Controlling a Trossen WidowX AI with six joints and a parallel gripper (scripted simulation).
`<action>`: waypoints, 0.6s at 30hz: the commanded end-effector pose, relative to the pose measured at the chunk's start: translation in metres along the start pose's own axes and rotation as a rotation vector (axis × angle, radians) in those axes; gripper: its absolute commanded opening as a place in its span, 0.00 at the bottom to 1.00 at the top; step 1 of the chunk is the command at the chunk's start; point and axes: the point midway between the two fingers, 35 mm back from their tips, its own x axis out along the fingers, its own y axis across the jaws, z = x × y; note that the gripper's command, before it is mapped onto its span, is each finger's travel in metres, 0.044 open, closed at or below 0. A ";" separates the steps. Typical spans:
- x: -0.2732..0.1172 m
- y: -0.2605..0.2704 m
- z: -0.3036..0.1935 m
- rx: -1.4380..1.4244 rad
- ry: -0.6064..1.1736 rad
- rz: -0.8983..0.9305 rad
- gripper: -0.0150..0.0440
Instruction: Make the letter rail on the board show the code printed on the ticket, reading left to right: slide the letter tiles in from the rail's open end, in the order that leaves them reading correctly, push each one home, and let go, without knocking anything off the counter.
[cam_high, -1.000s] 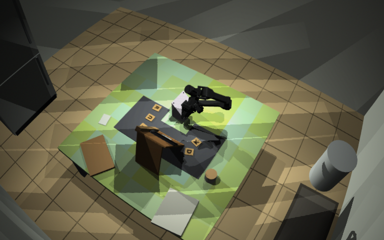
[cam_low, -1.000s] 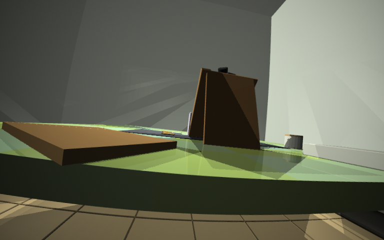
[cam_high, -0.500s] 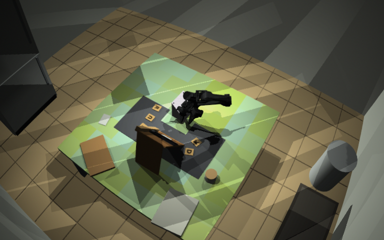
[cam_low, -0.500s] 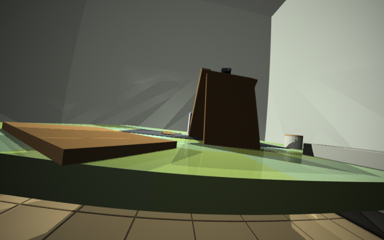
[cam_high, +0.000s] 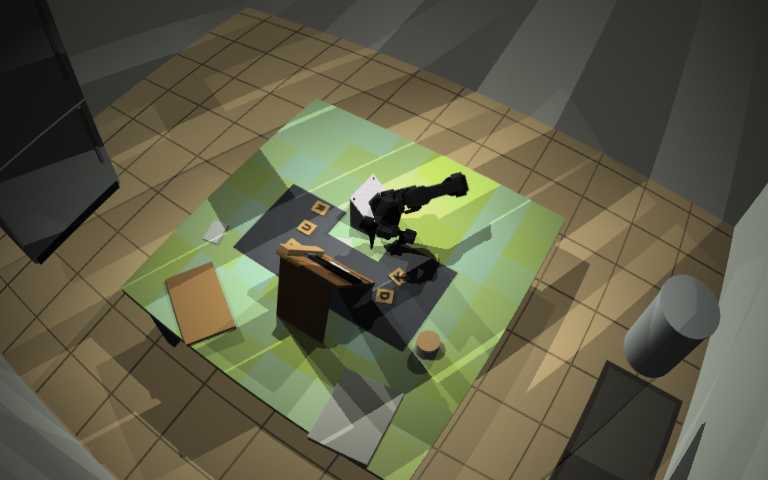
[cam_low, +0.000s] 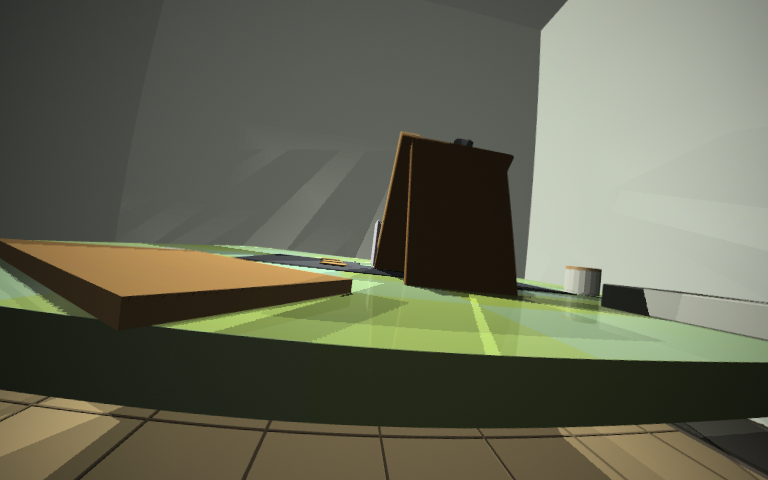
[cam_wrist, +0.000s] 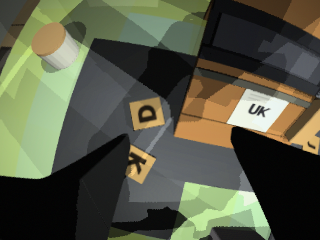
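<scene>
My gripper (cam_high: 381, 249) (cam_wrist: 180, 136) is open and empty, above the dark mat in front of the board. The brown board (cam_high: 303, 300) (cam_low: 461, 220) (cam_wrist: 200, 107) stands tilted, with a dark rail (cam_wrist: 250, 60) across its face and a white ticket (cam_wrist: 257, 111) reading UK below it. No letter tile shows in the visible part of the rail. Tile K (cam_high: 398, 276) (cam_wrist: 141, 165) and tile D (cam_high: 384, 296) (cam_wrist: 147, 114) lie flat on the mat; K is partly behind a finger in the wrist view. Tile U (cam_high: 306, 227) and tile R (cam_high: 320, 207) lie on the other side.
The dark mat (cam_high: 416, 316) (cam_wrist: 95, 125) lies under the tiles. A round container (cam_high: 428, 341) (cam_low: 583, 281) (cam_wrist: 55, 45) stands beyond D. A brown slab (cam_high: 199, 302) (cam_low: 169, 271), a grey slab (cam_high: 362, 416) and a small white card (cam_high: 215, 232) lie around the board.
</scene>
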 end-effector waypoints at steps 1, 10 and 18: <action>0.039 0.021 -0.028 0.714 0.219 -0.013 0.83; 0.060 0.038 -0.048 1.187 0.343 -0.120 0.83; 0.076 0.054 -0.067 1.596 0.416 -0.279 0.83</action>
